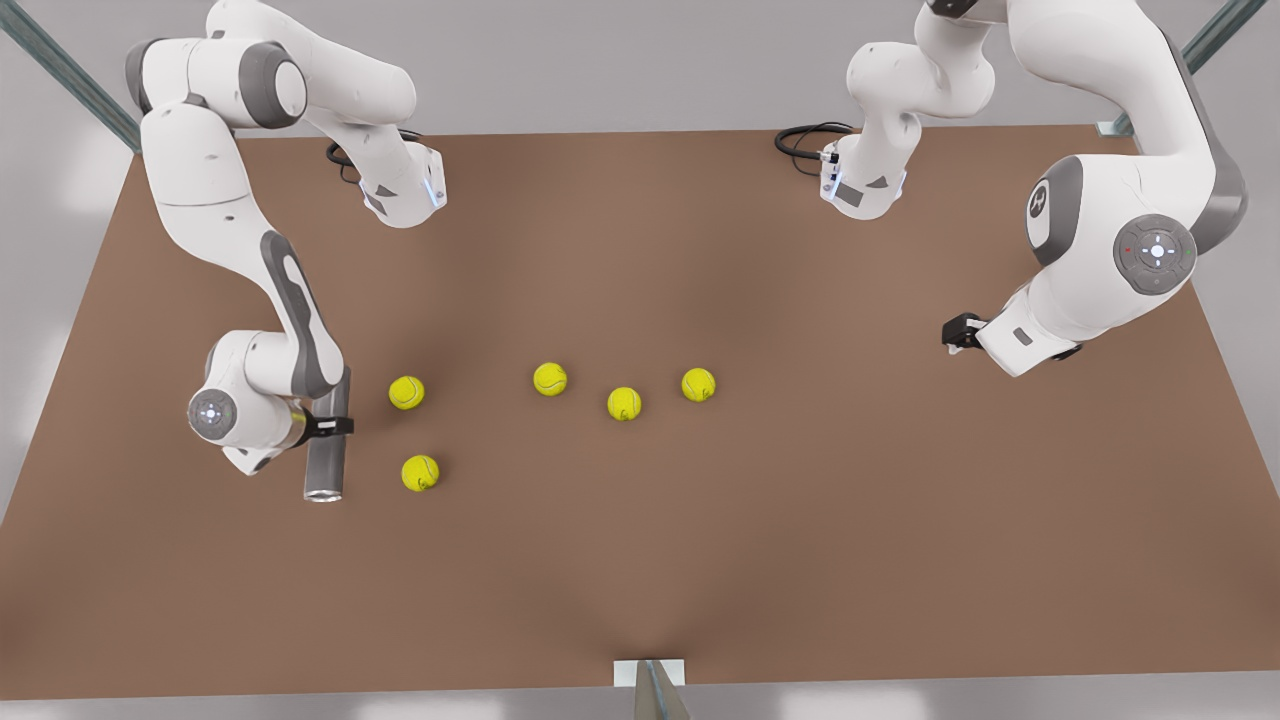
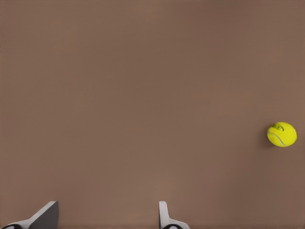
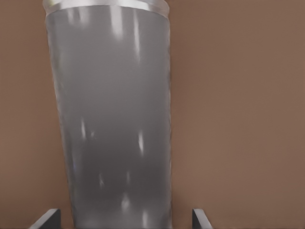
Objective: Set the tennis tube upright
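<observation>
Right gripper [image 1: 335,425], at the front view's left, is astride the tennis tube [image 1: 326,450]; in the right wrist view the tube [image 3: 112,119] stands between the two fingertips [image 3: 47,218], which look spread a little wider than its body, so whether they press on it yet I cannot tell. The tube lies on the brown table [image 1: 800,560] near its edge at the front view's left, light-rimmed hollow end pointing toward the camera side, just beside two of the yellow tennis balls [image 1: 406,392]; three more balls sit in a loose row toward the table's middle. Left gripper [image 1: 962,332] waits well apart at the front view's right, over bare table, fingers [image 2: 164,215] parted and holding nothing. Judged step: grasp of the lying tube, lifting not yet begun. Next move calls for a firm squeeze on the mid-body, then a lift with wrist rotation to set one end flat down, clear of the nearby balls.
</observation>
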You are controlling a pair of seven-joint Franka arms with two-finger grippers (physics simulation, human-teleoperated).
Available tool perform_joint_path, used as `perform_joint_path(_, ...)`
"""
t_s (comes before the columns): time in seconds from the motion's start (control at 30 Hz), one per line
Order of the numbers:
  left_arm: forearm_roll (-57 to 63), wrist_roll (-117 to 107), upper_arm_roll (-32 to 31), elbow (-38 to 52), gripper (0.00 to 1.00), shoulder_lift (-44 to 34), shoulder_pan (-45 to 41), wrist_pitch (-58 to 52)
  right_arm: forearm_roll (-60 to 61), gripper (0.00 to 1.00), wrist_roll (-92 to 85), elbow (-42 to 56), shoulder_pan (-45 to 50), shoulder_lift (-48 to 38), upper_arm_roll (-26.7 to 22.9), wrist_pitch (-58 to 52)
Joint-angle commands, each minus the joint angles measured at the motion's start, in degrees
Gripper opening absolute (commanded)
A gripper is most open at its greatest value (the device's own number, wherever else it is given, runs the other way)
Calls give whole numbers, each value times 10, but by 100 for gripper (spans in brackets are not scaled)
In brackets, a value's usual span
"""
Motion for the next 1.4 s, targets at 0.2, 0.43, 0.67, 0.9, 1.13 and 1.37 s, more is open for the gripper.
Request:
perform_joint_path(0.2,0,0,0,0,100,1,0,-1,1,100,-1,-4,0,11,0,17)
perform_joint_path(0.43,0,0,0,0,100,1,0,-2,1,91,-1,-11,-2,12,0,26)
perform_joint_path(0.67,0,0,0,0,100,4,0,-2,1,87,-1,-11,-2,12,0,26)
perform_joint_path(0.9,0,0,0,0,100,4,0,-3,2,87,-1,-13,-2,12,0,26)
perform_joint_path(1.13,0,-1,0,0,100,4,0,-4,1,81,-1,-18,-1,13,0,37)
perform_joint_path(1.37,-1,-1,0,0,100,4,0,-4,2,81,-1,-17,-1,12,0,37)
